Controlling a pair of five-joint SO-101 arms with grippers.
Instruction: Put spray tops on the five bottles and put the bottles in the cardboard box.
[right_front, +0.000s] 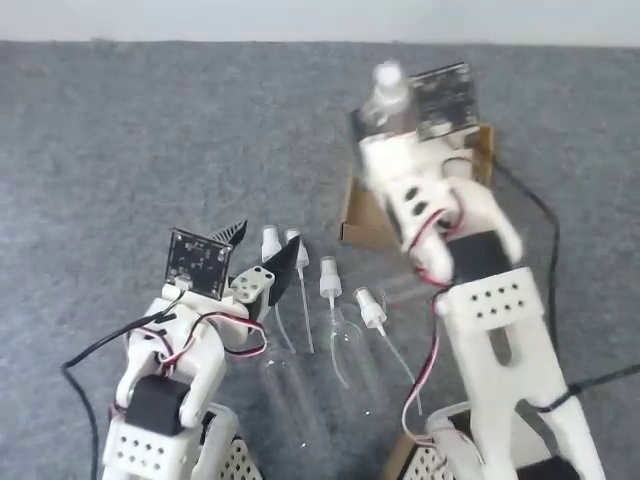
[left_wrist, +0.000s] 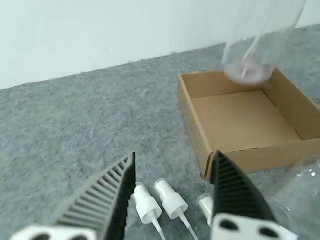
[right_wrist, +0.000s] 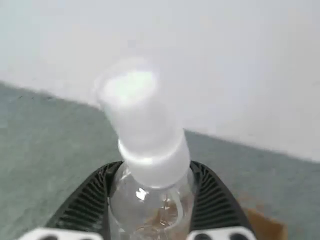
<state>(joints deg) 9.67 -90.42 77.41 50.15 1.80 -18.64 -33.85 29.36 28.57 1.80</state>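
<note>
Bottle (right_wrist: 147, 200), capped, clear, probably light and slippery plastic, gripped just below its collar by right gripper (right_wrist: 152, 172) above cardboard box (right_front: 365, 215) at 1 o'clock. Left gripper (left_wrist: 175, 160), jaws wide, hangs over loose spray tops (left_wrist: 172, 200) near 6 o'clock.

Right hand (right_front: 400, 135) holds the clear capped plastic bottle (right_front: 388, 95) above the open brown cardboard box (right_front: 362, 218), far right on the grey felt table (right_front: 120, 130). Four white plastic spray tops (right_front: 329, 278) lie before the box, beneath the left hand (right_front: 262, 250).
</note>
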